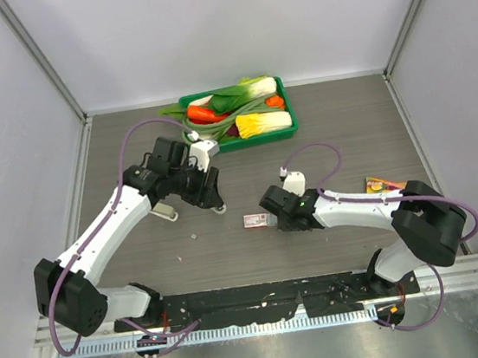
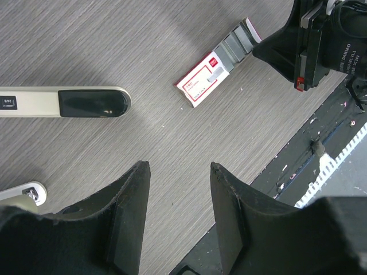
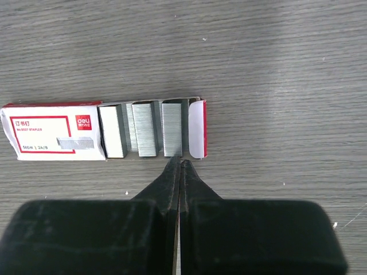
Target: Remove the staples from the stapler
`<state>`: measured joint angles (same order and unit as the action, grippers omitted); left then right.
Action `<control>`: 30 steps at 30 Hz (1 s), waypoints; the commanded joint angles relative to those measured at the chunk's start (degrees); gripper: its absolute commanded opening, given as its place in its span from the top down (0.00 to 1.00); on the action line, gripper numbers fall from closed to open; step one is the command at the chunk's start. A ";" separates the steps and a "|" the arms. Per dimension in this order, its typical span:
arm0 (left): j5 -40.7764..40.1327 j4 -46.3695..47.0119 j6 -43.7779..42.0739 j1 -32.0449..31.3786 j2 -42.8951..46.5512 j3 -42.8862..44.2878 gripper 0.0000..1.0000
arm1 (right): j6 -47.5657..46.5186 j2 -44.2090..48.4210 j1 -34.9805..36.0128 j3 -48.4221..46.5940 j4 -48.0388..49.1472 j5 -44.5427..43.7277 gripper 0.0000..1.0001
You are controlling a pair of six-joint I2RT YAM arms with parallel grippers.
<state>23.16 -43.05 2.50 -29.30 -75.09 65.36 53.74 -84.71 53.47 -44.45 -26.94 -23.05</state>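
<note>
Over the table in the top view, the green tray of vegetables sits at 12 o'clock, out of the way of the work. The left gripper hangs left of centre. The right gripper reaches in from 3 o'clock to the red-and-white box. A pale bar lies by the left forearm at its 4 o'clock, but from here it cannot be identified. Two specks nearby are too small to name.

From the left wrist, the stapler lies flat at 9 o'clock, black end pointing toward the centre. It is well apart from the left fingers, which stand spread with nothing between them, probably ready to straddle it. A rounded pale end shows at 8 o'clock, and what it belongs to is unclear. The box lies at 1 o'clock with its inner tray slid out toward the right gripper.

From the right wrist, the right fingertips are pressed together with nothing seen between them. They sit at 6 o'clock of the open tray, touching or just beside its near edge. Refill strips lie side by side in the tray. The stapler is untouched and no staples can be seen leaving it.
</note>
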 commanded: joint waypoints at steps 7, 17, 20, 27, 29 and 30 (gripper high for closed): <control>1.19 0.60 -1.01 -0.32 2.14 -0.15 0.50 | -2.05 2.25 -0.56 -0.65 2.51 1.95 0.98; 0.14 1.21 -5.22 -0.67 0.12 -1.64 0.50 | -4.69 13.25 -3.53 -3.19 -4.79 3.45 0.79; -2.14 2.61 -7.59 -2.86 -1.02 -3.92 0.50 | -5.22 13.87 -8.71 -0.74 -4.00 4.85 0.76; -4.61 5.07 -12.25 -7.87 -4.71 -6.30 0.51 | -5.48 13.34 -16.29 8.83 7.41 15.21 0.67; -4.96 6.22 -13.22 -8.75 -6.37 -6.56 0.51 | -5.05 14.04 -17.61 10.69 11.46 18.54 0.66; -5.14 6.57 -13.75 -8.93 -6.99 -6.56 0.51 | -4.52 14.30 -18.40 12.35 12.77 19.52 0.66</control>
<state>19.55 -40.56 -7.22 -36.88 -80.12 58.96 48.73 -71.55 37.30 -35.35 -22.63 -10.74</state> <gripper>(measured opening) 0.493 0.337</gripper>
